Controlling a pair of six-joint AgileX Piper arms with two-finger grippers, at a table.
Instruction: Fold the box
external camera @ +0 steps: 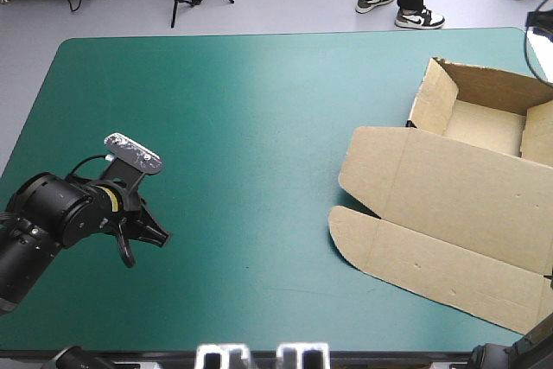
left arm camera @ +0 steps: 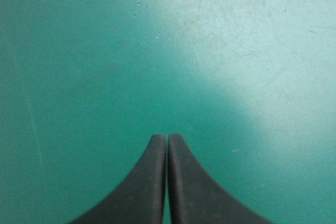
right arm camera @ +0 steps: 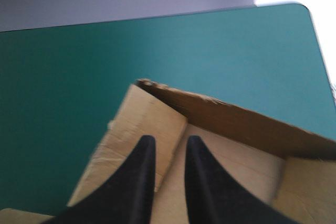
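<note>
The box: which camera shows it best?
The high view: the box appears almost whole, tray walls raised, lid flat. The right wrist view catches the tray's far wall and both far corners; the left wrist view shows none of it, just the cover.

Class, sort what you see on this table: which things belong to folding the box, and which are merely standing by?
Belongs to the job:
- box, an open tray with its lid flat
- right claw, open, over the tray

Standing by:
- left claw, shut, well away from the box
- table cover, teal-green
</note>
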